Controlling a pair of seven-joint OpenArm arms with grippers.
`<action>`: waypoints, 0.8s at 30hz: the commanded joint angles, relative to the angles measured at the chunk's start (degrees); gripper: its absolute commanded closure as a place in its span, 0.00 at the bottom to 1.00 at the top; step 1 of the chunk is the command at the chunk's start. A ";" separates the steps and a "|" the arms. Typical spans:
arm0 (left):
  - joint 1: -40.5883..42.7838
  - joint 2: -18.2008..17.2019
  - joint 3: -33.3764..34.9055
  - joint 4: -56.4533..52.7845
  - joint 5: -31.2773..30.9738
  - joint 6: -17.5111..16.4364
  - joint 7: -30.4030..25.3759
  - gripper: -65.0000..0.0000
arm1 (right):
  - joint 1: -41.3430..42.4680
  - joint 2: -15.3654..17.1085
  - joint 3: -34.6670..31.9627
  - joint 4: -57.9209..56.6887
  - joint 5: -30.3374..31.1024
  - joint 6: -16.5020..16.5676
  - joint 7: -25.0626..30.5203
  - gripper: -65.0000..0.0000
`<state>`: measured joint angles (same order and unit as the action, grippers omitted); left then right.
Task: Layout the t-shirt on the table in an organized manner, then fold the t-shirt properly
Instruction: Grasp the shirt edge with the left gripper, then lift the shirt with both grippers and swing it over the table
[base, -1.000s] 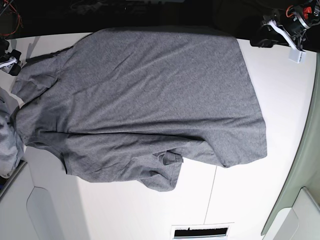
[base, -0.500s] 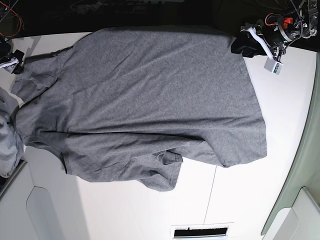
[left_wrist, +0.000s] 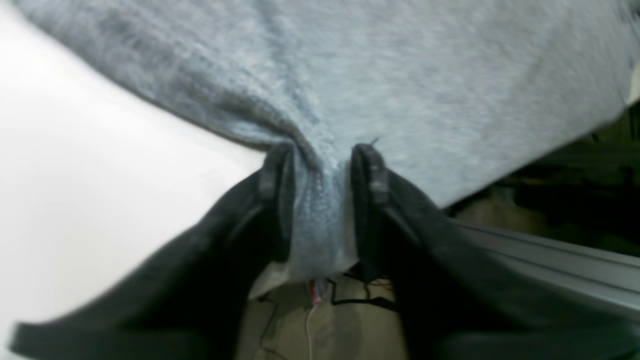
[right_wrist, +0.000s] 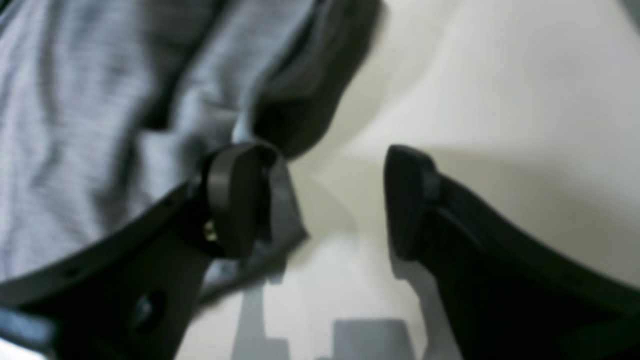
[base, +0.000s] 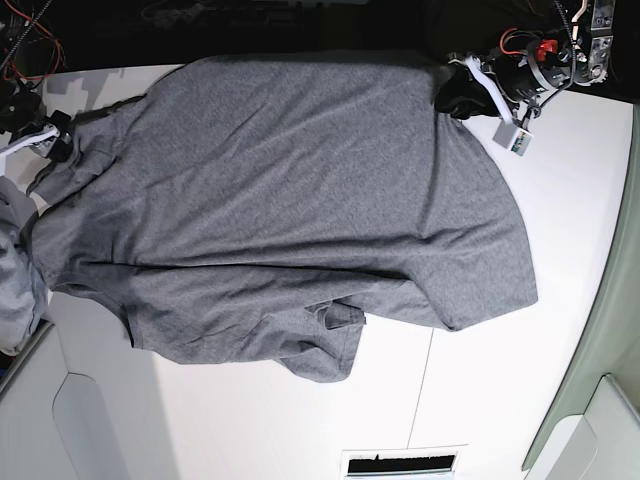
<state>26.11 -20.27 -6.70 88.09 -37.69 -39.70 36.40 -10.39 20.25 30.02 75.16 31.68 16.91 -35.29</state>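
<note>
The heather-grey t-shirt (base: 300, 200) lies spread over the white table (base: 570, 200), its lower edge rumpled and folded over. At the shirt's far right corner my left gripper (base: 452, 95) is shut on a pinch of cloth; in the left wrist view the t-shirt (left_wrist: 400, 75) bunches between the two black fingers of this gripper (left_wrist: 320, 160). My right gripper (base: 58, 135) sits at the shirt's far left edge. In the right wrist view it (right_wrist: 322, 170) stands open, one finger against the t-shirt's hem (right_wrist: 75, 125) and the other over bare table (right_wrist: 500, 75).
A paler bluish-grey cloth bundle (base: 15, 270) lies at the left edge. A thin dark seam (base: 420, 390) runs down the table toward a slotted white plate (base: 400, 463). A small white box (base: 515, 140) hangs by the left arm. The table's curved edge (base: 600, 330) is at right.
My left gripper moved left and down onto the shirt's far right corner and closed on it, drawing that corner inward. My right gripper shifted right onto the shirt's left edge.
</note>
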 joint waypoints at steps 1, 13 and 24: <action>-0.11 -0.66 -0.20 0.44 0.07 -0.30 0.42 0.84 | 0.42 0.50 -0.66 0.59 0.28 0.46 -0.48 0.40; -0.37 -1.55 -0.44 2.73 -2.99 -0.30 -2.75 1.00 | 1.64 0.68 -1.73 1.92 -2.54 3.06 2.27 1.00; 3.67 -9.81 -1.31 24.46 -6.58 -0.30 -0.09 1.00 | -2.54 0.74 8.46 17.42 4.76 8.07 -6.08 1.00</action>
<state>29.91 -29.34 -7.53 111.70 -43.29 -39.48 37.52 -13.17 19.86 37.98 91.64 35.77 24.64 -42.37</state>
